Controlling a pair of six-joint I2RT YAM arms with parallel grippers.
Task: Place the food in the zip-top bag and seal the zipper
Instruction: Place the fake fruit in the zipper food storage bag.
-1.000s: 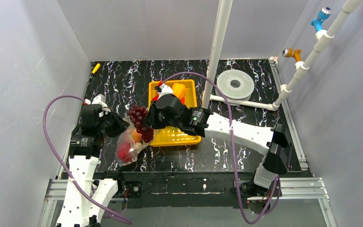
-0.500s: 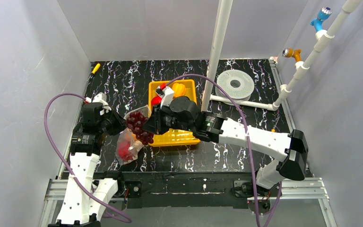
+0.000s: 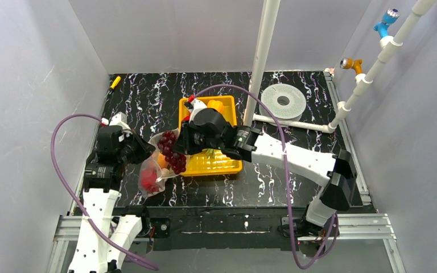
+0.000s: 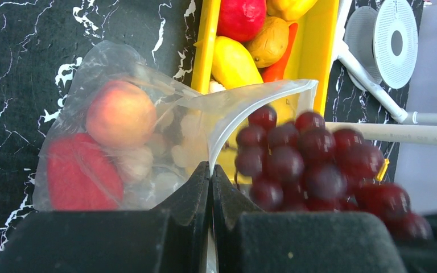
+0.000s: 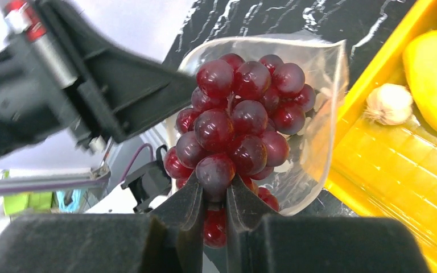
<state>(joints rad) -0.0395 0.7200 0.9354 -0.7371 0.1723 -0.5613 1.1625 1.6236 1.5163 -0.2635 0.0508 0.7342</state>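
The clear zip-top bag (image 3: 152, 170) lies left of the yellow tray (image 3: 216, 164), mouth held up and open. It holds a peach (image 4: 120, 114), a red fruit (image 4: 79, 173) and pale pieces. My left gripper (image 4: 210, 170) is shut on the bag's mouth edge (image 4: 250, 96), where the zipper runs. My right gripper (image 5: 214, 196) is shut on the purple grapes (image 5: 239, 122), holding the bunch at the bag's mouth (image 5: 318, 131). The grapes also show in the top view (image 3: 170, 151) and left wrist view (image 4: 313, 162). More food stays in the tray: red, tan and yellow pieces (image 4: 236, 60), and garlic (image 5: 388, 103).
A white upright pipe (image 3: 264, 57) stands just right of the tray, with a horizontal pipe (image 3: 287, 123) and a grey disc (image 3: 283, 101) at the back right. A small yellow object (image 3: 115, 82) lies at the back left. Grey walls close in both sides.
My right arm swung out toward the front and back again, and the grapes now hang at the bag's raised mouth. The left gripper kept its hold on the bag edge.
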